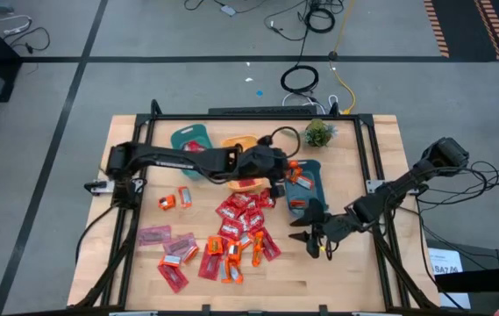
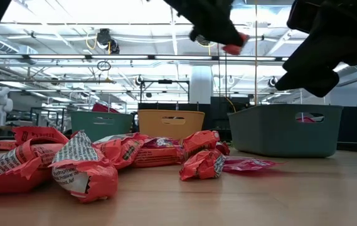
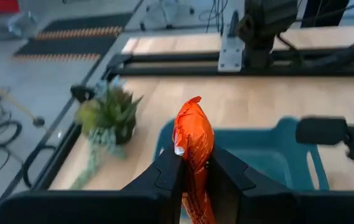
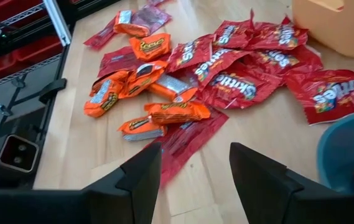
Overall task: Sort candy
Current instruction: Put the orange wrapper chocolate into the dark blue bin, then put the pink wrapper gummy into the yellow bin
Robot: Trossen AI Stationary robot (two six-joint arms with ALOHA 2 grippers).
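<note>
1. Orange candy is pinched upright between the left gripper fingers, above the teal bin right of centre in the high view.
2. Candy pile sits mid-table, lower centre.
3. Right gripper fingers are spread, empty, hovering just above the table.

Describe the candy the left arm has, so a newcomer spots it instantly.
Find the blue-grey bin beside the small green plant. Above it, the left gripper pinches one orange candy. It is the only piece in the air; the rest lie on the table or in the bins.
</note>
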